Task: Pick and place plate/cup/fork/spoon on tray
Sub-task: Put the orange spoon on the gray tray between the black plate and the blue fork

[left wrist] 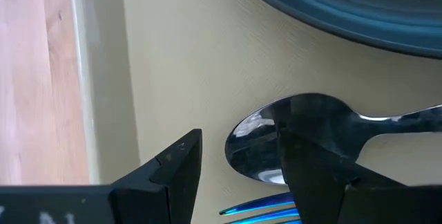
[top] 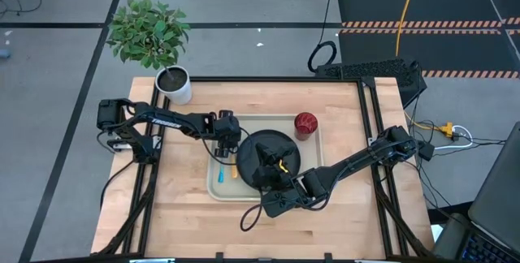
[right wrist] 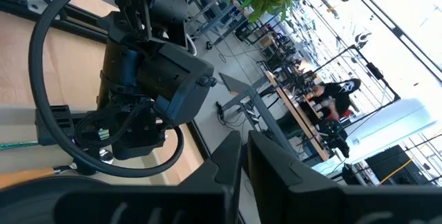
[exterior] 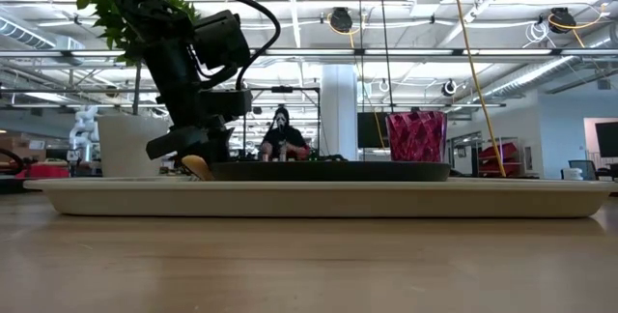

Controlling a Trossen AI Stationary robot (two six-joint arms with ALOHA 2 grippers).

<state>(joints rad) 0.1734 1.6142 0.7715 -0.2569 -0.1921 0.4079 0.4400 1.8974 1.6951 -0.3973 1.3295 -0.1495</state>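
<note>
The beige tray (top: 313, 165) lies mid-table. On it are the black plate (top: 284, 143), the red cup (top: 305, 122) at its far right corner, and, along its left side, the blue-handled fork (top: 219, 171) and the orange-handled spoon (top: 234, 168). My left gripper (left wrist: 238, 165) is open and tilts down over the spoon's shiny bowl (left wrist: 259, 137), with the fork's tip (left wrist: 259, 210) just beside it. The plate's rim (left wrist: 359, 10) lies beyond. My right gripper (right wrist: 245, 156) is shut on nothing. It hangs roughly level above the plate (top: 262, 161) and points at the left arm. My left gripper comes from above at a slant. One finger (left wrist: 314, 169) stands in front of the spoon's bowl, which lies flat on the tray. The finger hides that spot, so I cannot tell whether it touches the spoon. The other finger (left wrist: 173, 165) is over bare tray.
A white pot with a green plant (top: 173, 84) stands at the table's far left corner. A dark keyboard-like object (top: 370, 70) sits past the far right edge. Bare wood runs along the near edge (top: 268, 230). A person (exterior: 283, 134) sits in the room behind.
</note>
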